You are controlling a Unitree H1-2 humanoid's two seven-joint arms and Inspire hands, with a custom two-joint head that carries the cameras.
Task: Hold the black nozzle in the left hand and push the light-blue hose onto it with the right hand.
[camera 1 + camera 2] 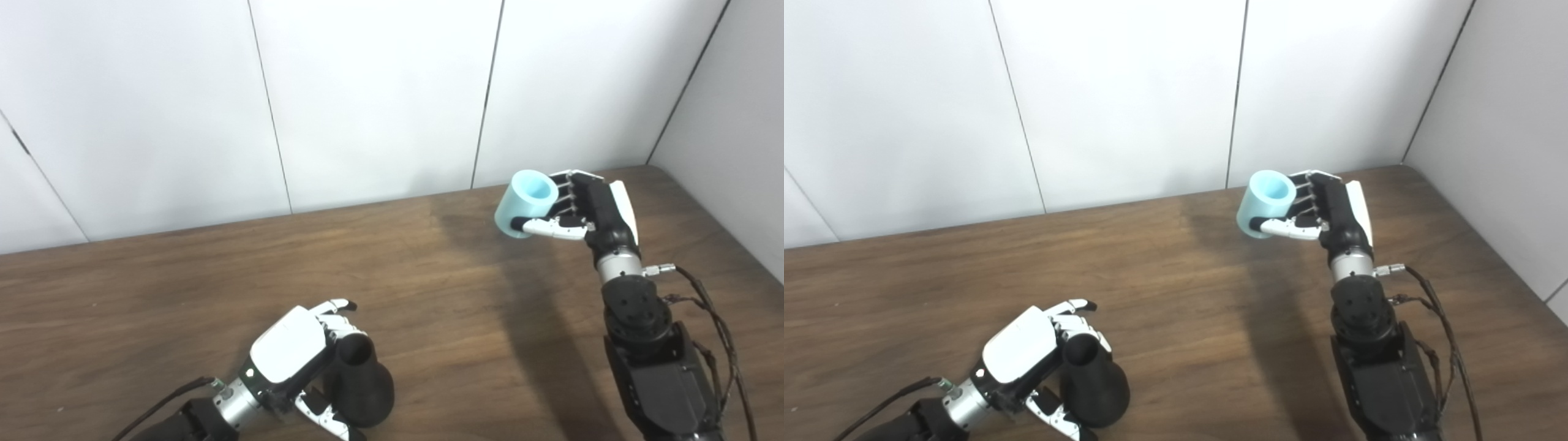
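My left hand [288, 352] is low at the near edge of the tabletop [184, 294], its fingers [1072, 323] curled round the black nozzle [361, 383] from the left side, thumb under it toward me. The nozzle stands with its narrow open neck up and its wide body down; I judge it is gripped, though I cannot tell whether it is lifted clear of the wood or resting on it.

My right hand [588, 211] is raised well apart from it, over the far right of the tabletop, closed on the light-blue hose [525, 202] — a short thick tube pinched between thumb below and the other fingers behind, its open bore tipped up and toward the right.

So both pick-ups look done, and what is left is the real work: bringing the two together, lining the bore up with the neck, and pushing on. None of that has begun.

The two views differ little. The right eye view shows slightly more of my left thumb against the nozzle's body — the left eye view crops it at the bottom edge.
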